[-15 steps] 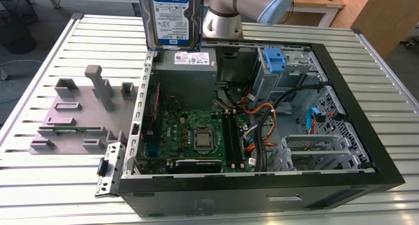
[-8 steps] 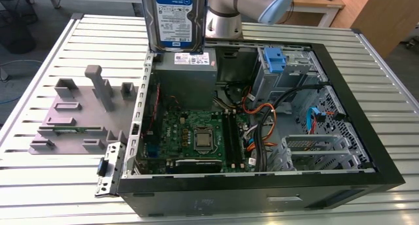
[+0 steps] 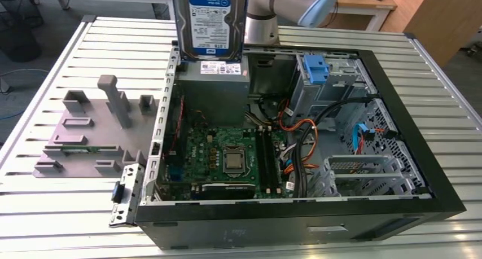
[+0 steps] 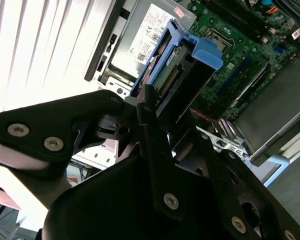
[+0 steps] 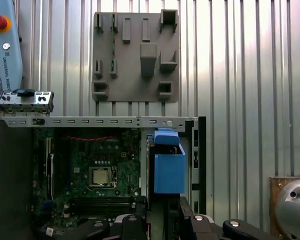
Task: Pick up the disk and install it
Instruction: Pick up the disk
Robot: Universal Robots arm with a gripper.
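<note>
Because the disk [image 3: 217, 22] hangs on edge in the upper middle of the exterior view, label toward us, we judge it is held high to clear the case wall. At the far left of that view a grey fixture plate [image 3: 90, 129] lies on the slatted surface [image 3: 45, 214], and we think its posts and slots are shaped to park parts. Moving right, the open computer case [image 3: 263, 228] holds a power supply [image 3: 214, 81] directly below the disk, then a motherboard [image 3: 226, 154] and orange and black cables [image 3: 301, 140]. At the right are drive bays [image 3: 339, 78] carrying a blue clip [image 3: 316, 67]. In the second wrist view the gripper [image 4: 162, 112] is clamped on the disk's end, with the blue rails showing.
</note>
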